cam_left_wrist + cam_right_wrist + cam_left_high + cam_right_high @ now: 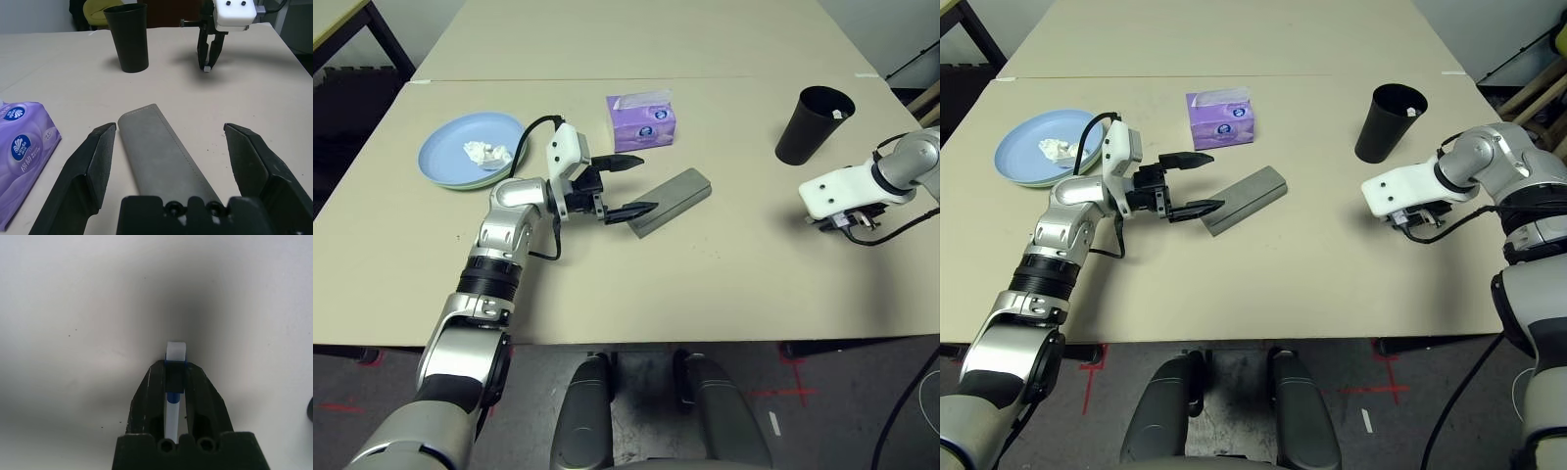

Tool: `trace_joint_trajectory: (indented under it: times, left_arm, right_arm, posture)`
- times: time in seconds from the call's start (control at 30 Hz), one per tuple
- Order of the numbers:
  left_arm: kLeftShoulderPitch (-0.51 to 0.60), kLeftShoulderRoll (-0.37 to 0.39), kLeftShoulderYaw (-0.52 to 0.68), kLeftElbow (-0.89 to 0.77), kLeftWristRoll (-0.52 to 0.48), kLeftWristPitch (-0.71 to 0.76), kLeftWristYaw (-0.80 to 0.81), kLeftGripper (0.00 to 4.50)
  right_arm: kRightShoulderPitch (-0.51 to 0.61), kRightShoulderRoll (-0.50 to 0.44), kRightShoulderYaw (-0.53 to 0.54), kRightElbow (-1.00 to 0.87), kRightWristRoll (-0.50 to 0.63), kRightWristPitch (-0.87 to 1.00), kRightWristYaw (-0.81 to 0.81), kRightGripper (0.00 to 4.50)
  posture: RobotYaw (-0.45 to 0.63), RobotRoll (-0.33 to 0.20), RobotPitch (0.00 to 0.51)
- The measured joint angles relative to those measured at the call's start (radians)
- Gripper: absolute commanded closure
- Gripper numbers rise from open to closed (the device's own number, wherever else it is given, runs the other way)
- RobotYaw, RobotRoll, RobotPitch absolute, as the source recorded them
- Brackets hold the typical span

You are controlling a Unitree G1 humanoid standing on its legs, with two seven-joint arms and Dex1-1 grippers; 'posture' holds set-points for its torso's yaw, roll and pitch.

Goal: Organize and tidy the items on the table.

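Step in hand looked like the right gripper (209, 58) picking the small white stick (175, 355) off the counter (724, 294), presumably for the black cup (813, 124) just behind it. To do it well: lift straight up before travelling, keep the pinch steady since the stick was thin and only its tip poked past the fingertips, clear the cup rim before letting go.

Right gripper was clenched on the stick, pointing steeply down close over the counter. White tip with a blue band stuck out beyond the fingertips, rest of it ran back between the two fingers.

Left gripper (625, 186) was spread fully wide, level, holding nothing. The grey glasses case (159, 156) lay flat on the counter below and ahead of the fingers; neither pad touched it. Purple tissue box (642, 120) sat just beside.

Crumpled tissue (486, 153) rested on the stacked plates (450, 147) at far left.
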Motion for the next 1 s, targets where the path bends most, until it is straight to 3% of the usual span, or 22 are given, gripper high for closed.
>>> trace_joint_trajectory:
  times: [0.17,0.33,0.5,0.67,0.77,0.83,1.0]
  left_arm:
    - [0.000,0.001,0.000,0.000,0.000,-0.001,0.000,0.00]
    - [0.000,0.001,0.000,0.001,0.001,-0.004,0.000,0.00]
    - [0.000,0.001,0.000,0.003,0.001,-0.006,-0.001,0.00]
    - [-0.001,-0.001,0.000,0.012,0.001,-0.015,0.000,0.00]
    - [-0.005,-0.016,0.001,0.018,0.003,-0.025,0.015,0.00]
    - [-0.005,-0.033,-0.001,0.018,0.004,-0.028,0.022,0.00]
    - [-0.005,-0.031,-0.001,0.026,0.005,-0.035,0.022,0.00]
  right_arm:
    - [0.000,0.012,-0.054,-0.004,0.087,0.072,0.094,4.10]
    - [0.006,0.068,-0.221,-0.103,0.319,0.339,0.222,4.10]
    - [0.083,0.097,-0.383,-0.308,0.527,0.643,0.205,4.10]
    - [0.179,0.157,-0.518,-0.513,0.660,0.861,0.021,4.10]
    - [0.294,0.306,-0.651,-0.699,0.746,0.921,-0.233,4.10]
    - [0.359,0.402,-0.678,-0.797,0.786,0.950,-0.373,4.10]
    - [0.380,0.448,-0.727,-0.909,0.820,0.940,-0.579,4.10]
  posture:
    - [0.13,0.000,0.209]
    - [0.13,0.000,0.209]
    - [0.11,0.000,0.208]
    - [0.08,0.000,0.200]
    - [0.07,0.000,0.199]
    - [0.07,0.000,0.197]
    - [0.07,0.000,0.192]
